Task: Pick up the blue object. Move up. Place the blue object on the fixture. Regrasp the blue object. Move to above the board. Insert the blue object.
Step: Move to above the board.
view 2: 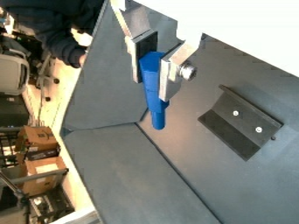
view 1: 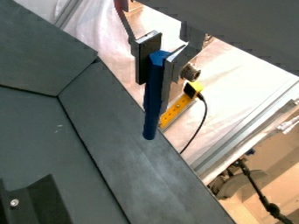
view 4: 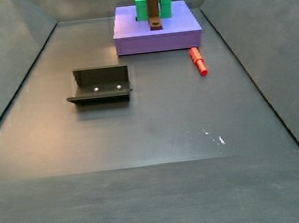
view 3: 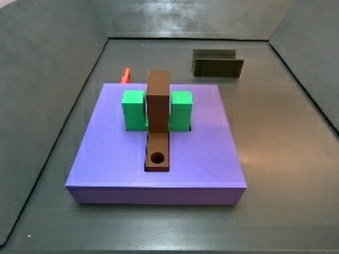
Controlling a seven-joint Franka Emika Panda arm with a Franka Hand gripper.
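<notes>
In both wrist views my gripper (view 1: 162,63) (view 2: 156,59) is shut on the upper end of the blue object (view 1: 151,101) (view 2: 155,94), a thin blue peg that hangs down from the jaws above the grey floor. The fixture (view 2: 242,122) (view 3: 217,64) (view 4: 99,87), a dark bracket, stands on the floor apart from the peg. The board (view 3: 205,159) (view 4: 178,35) is a lavender block carrying two green blocks (view 3: 134,109) (view 4: 141,4) and a brown bar (view 3: 158,134) (view 4: 154,12) with a round hole. Neither side view shows the gripper or the peg.
A red peg (view 3: 126,74) (view 4: 198,60) lies on the floor beside the board. Sloping grey walls (view 1: 47,61) enclose the floor. Outside the wall are a yellow part with a black cable (view 1: 177,107) and clutter (view 2: 35,149).
</notes>
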